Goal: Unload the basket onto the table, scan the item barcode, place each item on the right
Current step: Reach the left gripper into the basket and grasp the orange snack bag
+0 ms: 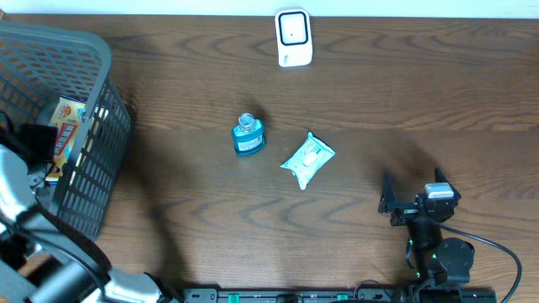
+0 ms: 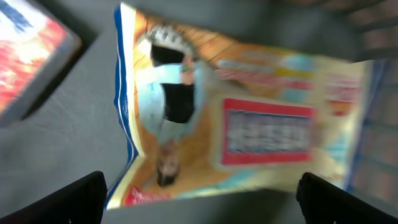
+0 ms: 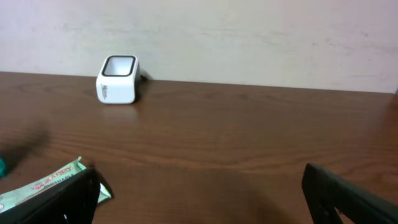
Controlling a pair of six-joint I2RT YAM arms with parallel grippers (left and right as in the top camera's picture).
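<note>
Filling only the left-wrist view: packet [image 2: 249, 112] (blurred).

Bare table [image 1: 404, 101] separates scanner [image 1: 294, 38] from bottle [image 1: 248, 136] and packet [image 1: 307, 160]; basket [image 1: 101, 147] walls crowd the left.

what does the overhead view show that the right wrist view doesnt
Only overhead: the grey basket at the table's left, holding a snack pack, and the whole blue bottle. Only right wrist: the white scanner seen from the side, and the print on the edge of the green packet. Both: scanner, packet, the wooden table and the open right gripper.
</note>
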